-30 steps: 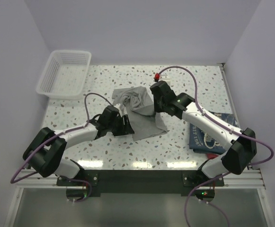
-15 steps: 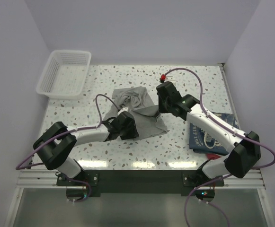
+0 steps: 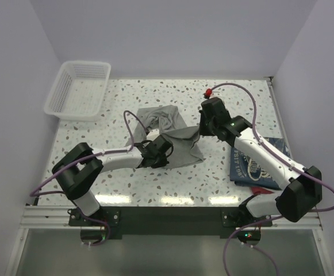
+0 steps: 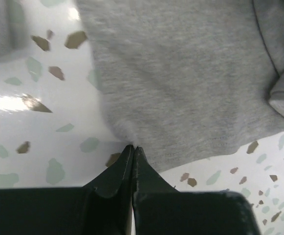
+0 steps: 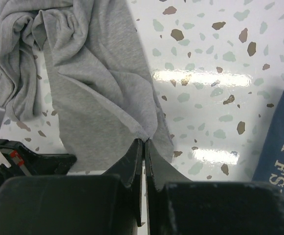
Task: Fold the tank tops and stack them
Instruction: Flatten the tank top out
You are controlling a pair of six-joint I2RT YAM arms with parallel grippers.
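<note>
The light grey tank top (image 3: 175, 141) lies crumpled mid-table, its bunched straps (image 5: 24, 22) at the far end. My left gripper (image 3: 168, 152) sits at its near left hem, shut with the hem's edge (image 4: 132, 139) pinched at the fingertips. At the cloth's right edge, my right gripper (image 3: 200, 129) is shut on a fold of grey cloth (image 5: 146, 132) pulled up into a ridge. The navy tank top (image 3: 257, 164) with white lettering lies folded at the right, also seen in the right wrist view (image 5: 283, 142). A red tank top (image 3: 260, 187) peeks out under the navy one.
A white mesh basket (image 3: 77, 89) stands at the back left corner. The speckled table (image 3: 241, 103) ends at white walls behind and on both sides. Purple cables loop over both arms.
My left gripper slid right to the grey top's near hem and closed on it. My right gripper moved right, drawing the cloth's right edge with it.
</note>
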